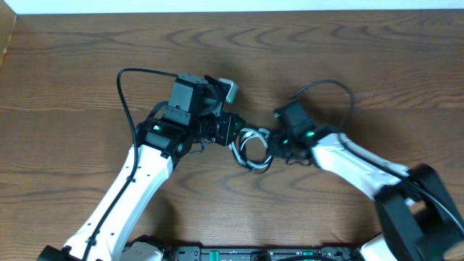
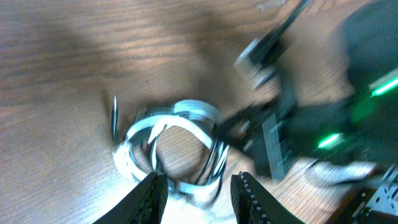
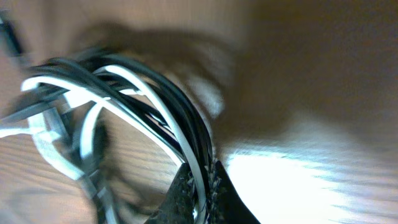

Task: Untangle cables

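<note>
Cables (image 3: 180, 124) on table (image 1: 72, 72), between left jaws and right jaws — centre

Wooden table (image 1: 65, 65) is filling all three views: dark brown top, wavy grain running along its length. A white strip (image 1: 232, 5) is showing just beyond the table's far edge; what it belongs to cannot be told. Light is bouncing off the table top as a bright glare patch (image 3: 292, 180) in the right wrist view. A soft shadow (image 2: 93, 37) is lying across the wood in the left wrist view.
</note>
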`<state>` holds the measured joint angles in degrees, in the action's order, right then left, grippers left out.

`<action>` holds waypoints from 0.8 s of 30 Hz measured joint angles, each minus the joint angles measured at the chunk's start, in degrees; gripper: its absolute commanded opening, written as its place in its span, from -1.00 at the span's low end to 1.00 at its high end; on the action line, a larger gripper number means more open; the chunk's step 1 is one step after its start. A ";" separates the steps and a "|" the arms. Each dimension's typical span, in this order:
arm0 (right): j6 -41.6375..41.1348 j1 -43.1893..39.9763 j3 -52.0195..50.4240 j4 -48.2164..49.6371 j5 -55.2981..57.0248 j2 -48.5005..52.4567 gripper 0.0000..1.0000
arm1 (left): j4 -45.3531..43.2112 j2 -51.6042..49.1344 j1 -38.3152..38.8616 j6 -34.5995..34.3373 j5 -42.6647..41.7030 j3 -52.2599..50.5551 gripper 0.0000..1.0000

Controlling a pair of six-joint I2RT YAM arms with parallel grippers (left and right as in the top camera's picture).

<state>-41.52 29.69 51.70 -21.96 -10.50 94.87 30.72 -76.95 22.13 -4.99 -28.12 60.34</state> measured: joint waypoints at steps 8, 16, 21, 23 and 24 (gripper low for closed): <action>2.60 -6.93 1.40 -0.15 -0.90 -15.32 -0.98 | 4.04 0.00 0.00 6.23 -2.36 -0.44 0.28; 3.74 -8.46 1.46 -0.22 -2.86 -17.68 -0.98 | 3.85 -0.48 0.02 18.45 -15.02 -0.52 0.46; 3.67 -8.46 1.46 0.83 -3.48 -17.68 -0.98 | 3.80 -1.57 0.04 24.92 -21.18 -0.52 0.46; 3.32 -8.55 1.46 1.51 -3.69 -17.68 -0.98 | 3.80 -2.54 0.07 26.75 -22.82 -0.52 0.46; 3.13 -8.59 1.46 2.01 -3.76 -17.68 -0.98 | 3.76 -3.10 0.11 27.43 -23.28 -0.52 0.47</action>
<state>-38.39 21.10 53.17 -19.94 -14.26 77.19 34.48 -80.05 22.24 22.44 -51.40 59.81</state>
